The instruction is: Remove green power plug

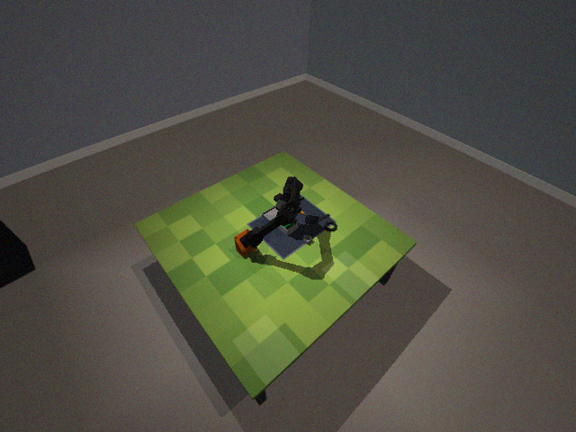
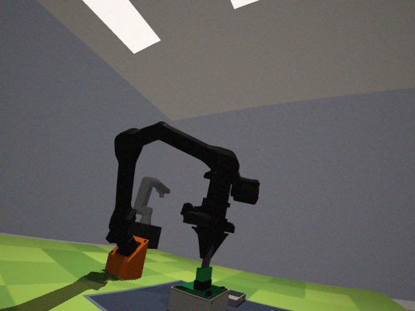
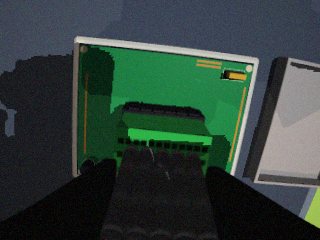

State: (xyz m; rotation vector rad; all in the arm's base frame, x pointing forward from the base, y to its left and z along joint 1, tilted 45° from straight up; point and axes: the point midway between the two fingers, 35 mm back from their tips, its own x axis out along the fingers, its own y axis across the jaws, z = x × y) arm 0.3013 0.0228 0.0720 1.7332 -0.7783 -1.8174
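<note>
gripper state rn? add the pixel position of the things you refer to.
Gripper [image 2: 205, 262] [image 3: 162, 174]: closed, holding the green plug [image 2: 203, 273] [image 3: 170, 136], which sits at the black socket [image 2: 202, 284] [image 3: 162, 111] on the board [image 2: 187, 286] [image 3: 150, 67]; not over the tray [image 2: 237, 297] [image 3: 300, 176].
</note>
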